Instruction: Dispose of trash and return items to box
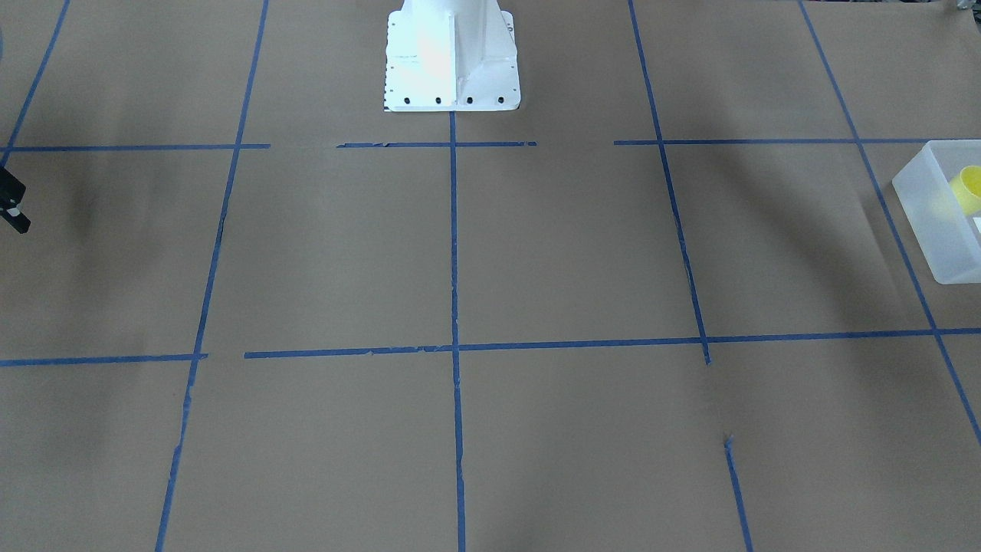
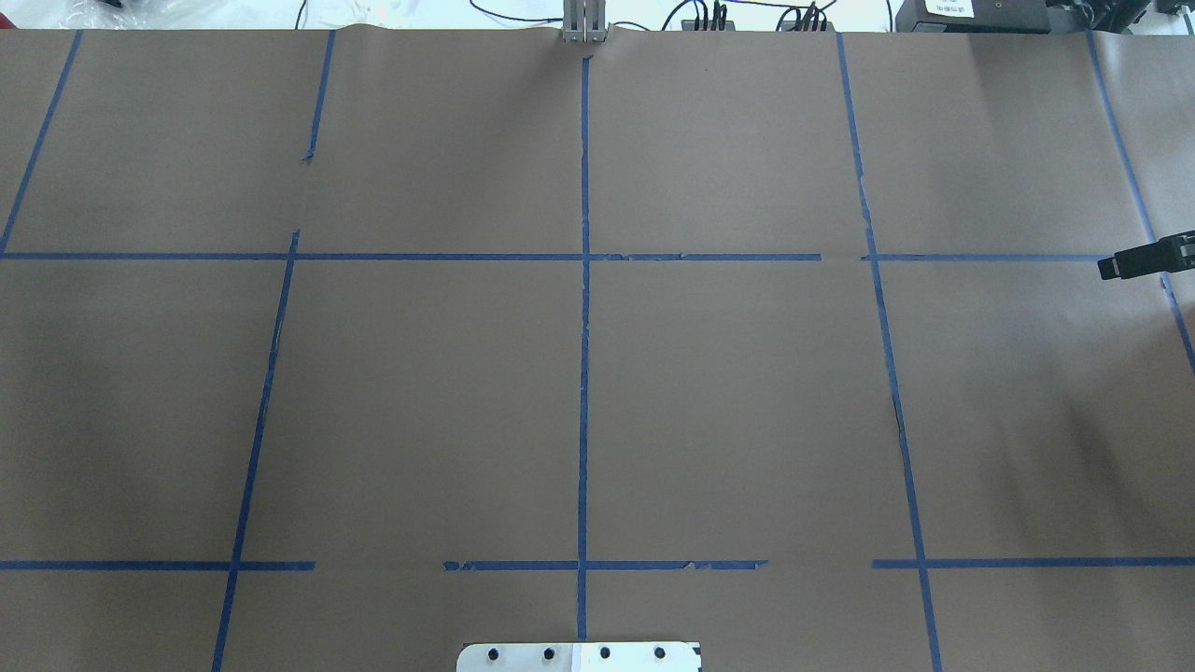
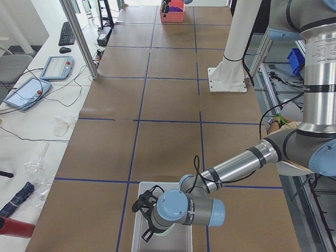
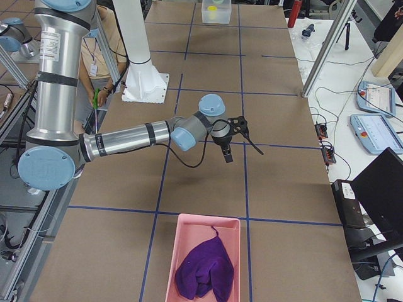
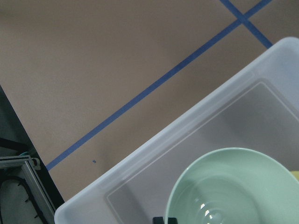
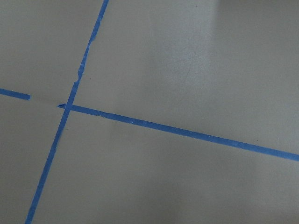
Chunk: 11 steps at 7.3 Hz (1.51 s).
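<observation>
The frosted-white box (image 1: pixel 931 230) stands at the table's end on my left side; it also shows in the exterior left view (image 3: pixel 181 239) and the left wrist view (image 5: pixel 140 158). The yellow cup (image 1: pixel 967 188) lies inside it. A pale green bowl (image 5: pixel 233 186) hangs from my left gripper above the box, under my left wrist camera. My left gripper (image 3: pixel 145 219) hangs over the box; it is shut on the bowl's rim. My right gripper (image 4: pixel 242 150) hovers over bare paper on the right side, open and empty, and shows at the edge of the overhead view (image 2: pixel 1134 264).
A pink bin (image 4: pixel 204 251) holding a purple cloth (image 4: pixel 203 267) stands at the table's end on my right side. The table is covered in brown paper with a blue tape grid (image 2: pixel 583 373). The white arm pedestal (image 1: pixel 452 57) stands at the robot's side.
</observation>
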Each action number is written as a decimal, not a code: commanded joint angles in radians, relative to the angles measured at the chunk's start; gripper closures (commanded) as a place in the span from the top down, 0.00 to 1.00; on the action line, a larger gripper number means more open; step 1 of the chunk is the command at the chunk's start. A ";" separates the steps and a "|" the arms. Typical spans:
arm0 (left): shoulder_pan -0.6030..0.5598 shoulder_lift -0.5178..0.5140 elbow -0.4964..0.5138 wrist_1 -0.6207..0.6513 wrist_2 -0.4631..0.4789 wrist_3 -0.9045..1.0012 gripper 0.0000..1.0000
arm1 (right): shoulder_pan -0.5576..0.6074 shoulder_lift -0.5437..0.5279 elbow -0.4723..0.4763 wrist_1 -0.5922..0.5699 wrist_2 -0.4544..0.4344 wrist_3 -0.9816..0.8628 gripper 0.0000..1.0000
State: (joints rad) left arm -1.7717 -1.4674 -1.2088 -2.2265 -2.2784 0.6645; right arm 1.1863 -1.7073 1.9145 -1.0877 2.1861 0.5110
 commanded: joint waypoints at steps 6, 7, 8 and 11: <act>0.027 0.001 -0.219 0.072 0.016 -0.207 1.00 | 0.003 0.000 0.005 -0.001 0.003 0.001 1.00; 0.032 -0.002 -0.364 0.261 0.016 -0.251 1.00 | 0.007 -0.001 0.009 -0.004 0.009 -0.005 1.00; 0.032 -0.013 -0.505 0.456 0.016 -0.253 1.00 | 0.022 -0.005 0.011 -0.015 0.018 -0.014 1.00; 0.038 0.001 -0.630 0.688 -0.105 -0.255 1.00 | 0.255 -0.044 0.030 -0.272 0.234 -0.401 1.00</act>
State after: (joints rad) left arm -1.7406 -1.4776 -1.8048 -1.6476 -2.3299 0.4129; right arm 1.3307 -1.7417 1.9290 -1.2184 2.3110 0.2891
